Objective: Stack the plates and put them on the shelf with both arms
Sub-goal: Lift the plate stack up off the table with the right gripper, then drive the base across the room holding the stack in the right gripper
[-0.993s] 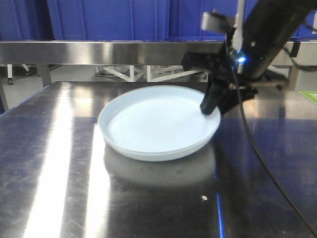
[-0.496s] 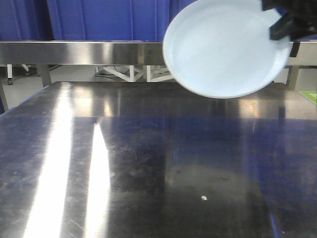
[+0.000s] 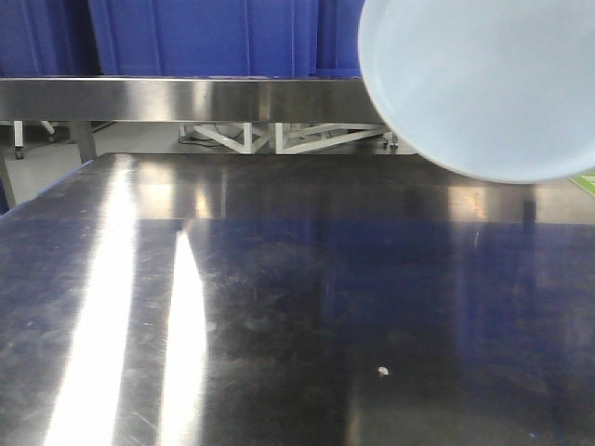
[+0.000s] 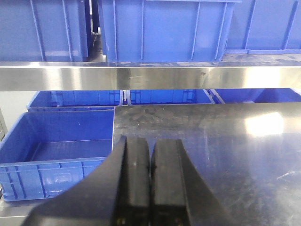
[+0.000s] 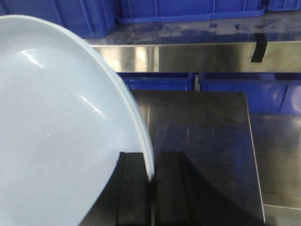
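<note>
A very pale blue-white plate (image 3: 483, 84) hangs in the air at the top right of the front view, tilted, its far edge cut off by the frame. The right wrist view shows the same plate (image 5: 56, 132) filling the left side. My right gripper (image 5: 151, 157) is shut on its rim, one finger on each side. No second plate is stacked with it. The right gripper is outside the front view. My left gripper (image 4: 150, 141) is shut with nothing between its fingers, above the dark tabletop. The steel shelf rail (image 3: 186, 98) runs behind the table.
Blue crates (image 3: 204, 37) stand on the shelf (image 4: 141, 77). An open blue crate (image 4: 56, 150) sits low at the left, beside the table edge. The dark reflective tabletop (image 3: 279, 307) carries only a small white speck (image 3: 382, 371).
The plate left the tabletop and rose up and to the right, now looming larger at the top right. The right arm has passed out of the front view.
</note>
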Controlling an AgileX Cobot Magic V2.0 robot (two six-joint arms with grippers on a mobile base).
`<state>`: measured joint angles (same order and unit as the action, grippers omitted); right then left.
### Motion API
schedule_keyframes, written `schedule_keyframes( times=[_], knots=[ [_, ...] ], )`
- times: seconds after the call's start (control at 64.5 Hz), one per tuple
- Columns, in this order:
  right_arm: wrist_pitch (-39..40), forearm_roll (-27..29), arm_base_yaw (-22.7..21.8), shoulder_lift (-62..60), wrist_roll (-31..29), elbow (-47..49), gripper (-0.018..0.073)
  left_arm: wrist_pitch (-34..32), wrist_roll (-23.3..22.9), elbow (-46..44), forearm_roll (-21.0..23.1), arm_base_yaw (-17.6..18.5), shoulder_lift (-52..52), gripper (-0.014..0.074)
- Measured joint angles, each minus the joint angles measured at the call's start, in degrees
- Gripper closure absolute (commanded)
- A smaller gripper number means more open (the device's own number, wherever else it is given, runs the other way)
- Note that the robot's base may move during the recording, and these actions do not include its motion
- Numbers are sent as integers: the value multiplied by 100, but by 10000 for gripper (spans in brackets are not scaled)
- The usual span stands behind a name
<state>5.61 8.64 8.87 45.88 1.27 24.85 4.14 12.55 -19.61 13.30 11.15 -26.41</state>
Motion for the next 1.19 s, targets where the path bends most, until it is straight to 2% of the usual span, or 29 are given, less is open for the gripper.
schedule_keyframes(
  times=[0.202,0.434,1.194],
  knots=[
    [-105,0,0,-1220,-11,-581,503,0,0,0,0,0,0,514],
    [-794,0,0,-2196,-11,-831,503,0,0,0,0,0,0,514],
    [-997,-3,0,-2321,-11,-842,503,0,0,0,0,0,0,514]
  ],
)
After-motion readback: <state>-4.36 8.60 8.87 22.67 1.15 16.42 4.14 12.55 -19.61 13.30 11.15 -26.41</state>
